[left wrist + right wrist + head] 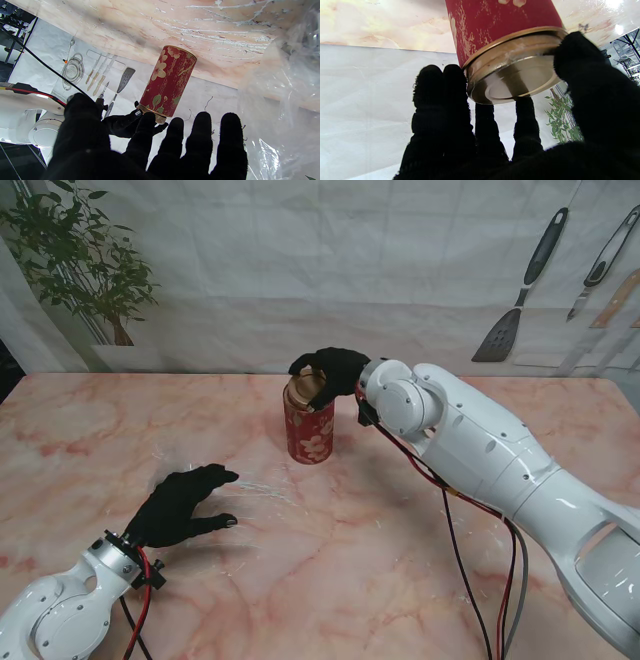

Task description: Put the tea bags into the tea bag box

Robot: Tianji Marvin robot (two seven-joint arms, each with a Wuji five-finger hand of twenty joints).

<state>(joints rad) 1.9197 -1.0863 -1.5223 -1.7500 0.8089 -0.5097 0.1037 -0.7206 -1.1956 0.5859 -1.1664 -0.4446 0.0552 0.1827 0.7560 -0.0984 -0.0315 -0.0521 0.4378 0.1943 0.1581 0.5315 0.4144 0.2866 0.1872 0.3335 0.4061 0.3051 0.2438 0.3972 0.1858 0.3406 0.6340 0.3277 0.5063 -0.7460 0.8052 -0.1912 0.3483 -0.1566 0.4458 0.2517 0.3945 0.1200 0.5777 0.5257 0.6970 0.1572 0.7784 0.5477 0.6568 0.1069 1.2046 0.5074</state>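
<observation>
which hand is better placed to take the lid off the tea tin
The right hand: its fingers already wrap the gold lid of the red tin. The left hand rests spread on the table nearer to me, apart from the tin.

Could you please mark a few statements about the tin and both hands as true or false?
1. The red tin stands upright on the table. True.
2. The right hand is at the tin's top, with fingers on the gold lid. True.
3. The left hand is holding the tin. False: it is apart from the tin, nearer to me and to the left, fingers spread over the table, holding nothing.
4. The tin is plain blue. False: it is red with a floral pattern and a gold rim.
5. The tin lies on its side. False: it stands upright.
</observation>
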